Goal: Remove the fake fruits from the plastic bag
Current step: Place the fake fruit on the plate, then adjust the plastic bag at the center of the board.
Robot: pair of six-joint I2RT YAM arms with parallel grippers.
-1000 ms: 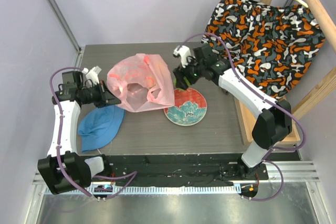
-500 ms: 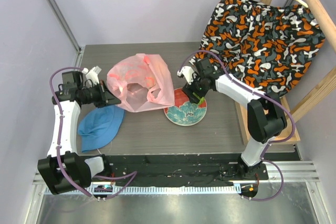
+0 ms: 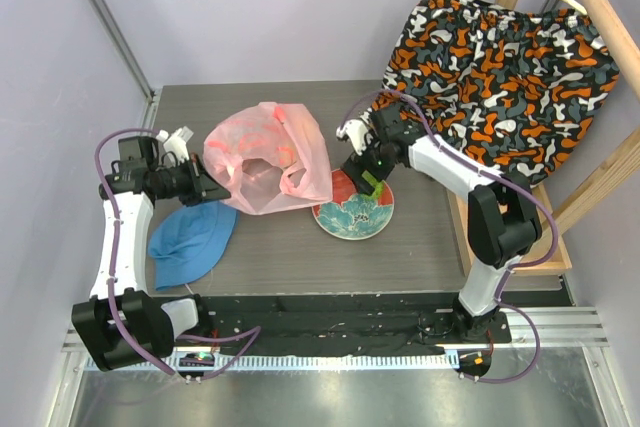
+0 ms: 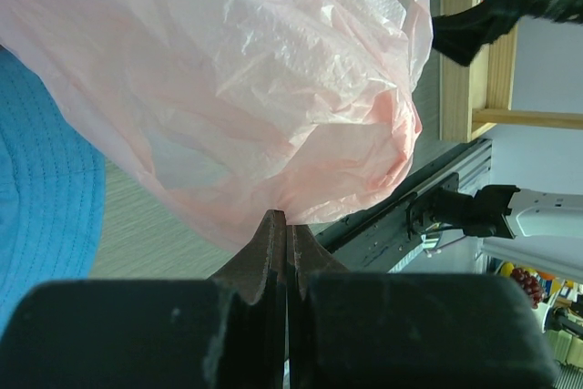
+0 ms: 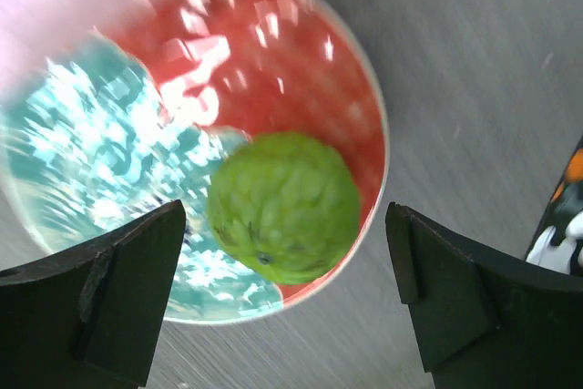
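Now that the right pincer (image 3: 365,177) has spread its jaws wide, the green fruit (image 5: 284,207) that sat between them a second ago is let go. It lies over the red-and-teal plate (image 5: 375,125), on the plate's red part close to the rim. The wrist view is blurred, so I cannot tell whether it has settled or is still rolling. Both fingers stand clear of it, one on each side with open space between, and the pincer reaches down to it at a slant.

A second ago this arm was up beside the right edge of the plastic bag (image 3: 265,157). Since then it has swung right and nearer, over the plate. By my reading, one of the fake fruits is now out of the bag, and the arm is free to go back for another.

The bag sits just left of the plate, its pink film bulging. Warm-toned shapes show faintly through it, too dim to name.

At the bag's left side the left pincer (image 4: 285,234) is pinched fully together on a fold of the film and has not moved, holding the bag in place. A blue hat (image 3: 190,237) lies on the worktop (image 3: 300,257), near and left of the bag.
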